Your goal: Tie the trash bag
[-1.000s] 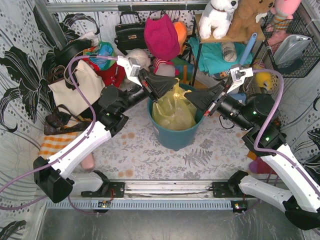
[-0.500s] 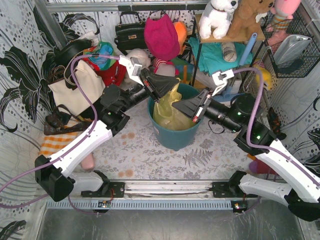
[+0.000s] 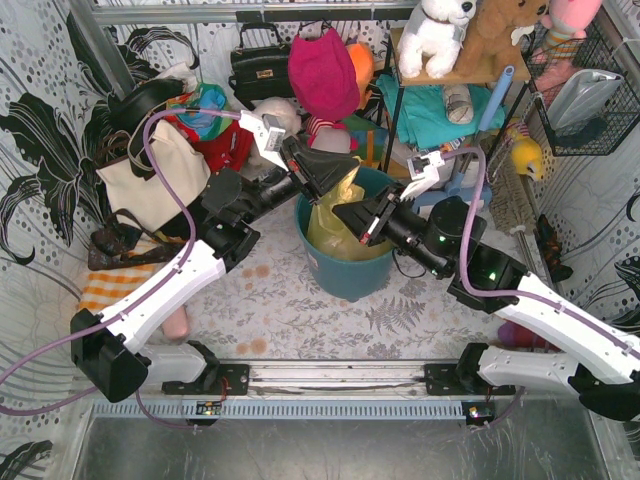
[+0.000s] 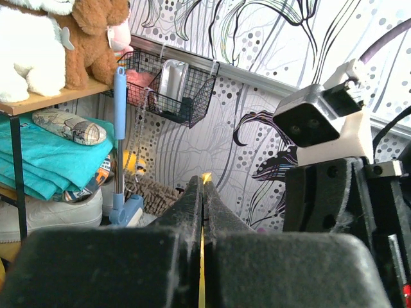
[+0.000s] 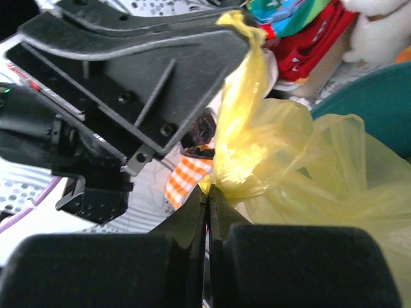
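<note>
The trash bag (image 3: 345,238) is thin yellow plastic sitting in the teal bin (image 3: 350,278). My left gripper (image 3: 346,172) is shut on a twisted strand of the bag's top, held up above the bin; a yellow sliver shows between its fingers in the left wrist view (image 4: 203,185). My right gripper (image 3: 340,213) is shut on the bag just below that strand, over the middle of the bin. In the right wrist view the right gripper (image 5: 207,191) pinches bunched yellow plastic (image 5: 244,154), and the strand runs up to the left gripper's fingers (image 5: 148,58).
A cream tote bag (image 3: 150,180) leans at the left. A black handbag (image 3: 262,65) and a pink hat (image 3: 322,70) are behind the bin. A shelf with plush toys (image 3: 440,30) and teal cloth stands at back right, beside a wire basket (image 3: 590,100).
My right gripper has moved left, from the bin's right rim across to the bag under the left gripper. The left gripper has held its place with the strand.
</note>
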### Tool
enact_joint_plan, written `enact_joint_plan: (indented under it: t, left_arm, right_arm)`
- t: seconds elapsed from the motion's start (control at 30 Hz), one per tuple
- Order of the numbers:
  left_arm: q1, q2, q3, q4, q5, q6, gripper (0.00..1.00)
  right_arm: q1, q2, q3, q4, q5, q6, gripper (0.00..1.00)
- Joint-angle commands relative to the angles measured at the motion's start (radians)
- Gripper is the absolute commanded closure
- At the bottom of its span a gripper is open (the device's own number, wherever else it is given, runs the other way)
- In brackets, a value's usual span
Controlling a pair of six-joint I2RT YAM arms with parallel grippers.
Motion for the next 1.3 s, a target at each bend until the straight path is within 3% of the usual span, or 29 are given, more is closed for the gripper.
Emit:
enact_joint_plan:
  t: [0.0,0.4,0.57,1.13,1.27]
  left_arm:
    - [0.005,-0.004,0.029,0.045,0.013,-0.011,1.00]
    - [0.005,-0.017,0.027,0.038,0.078,-0.015,1.00]
    - [0.006,-0.029,0.014,0.034,0.097,-0.013,1.00]
    - [0.004,-0.048,0.000,0.017,0.164,-0.015,1.00]
    - [0.005,-0.053,-0.010,0.014,0.176,-0.019,1.00]
  right_arm:
    - [0.044,0.017,-0.021,0.031,0.208,0.029,1.00]
    - [0.215,0.116,0.012,0.016,0.599,-0.065,1.00]
    - [0.243,0.135,-0.032,0.106,0.746,-0.144,1.00]
    - [0.235,0.148,-0.132,0.422,0.910,-0.452,1.00]
    - [0.197,0.149,-0.147,0.413,0.878,-0.421,1.00]
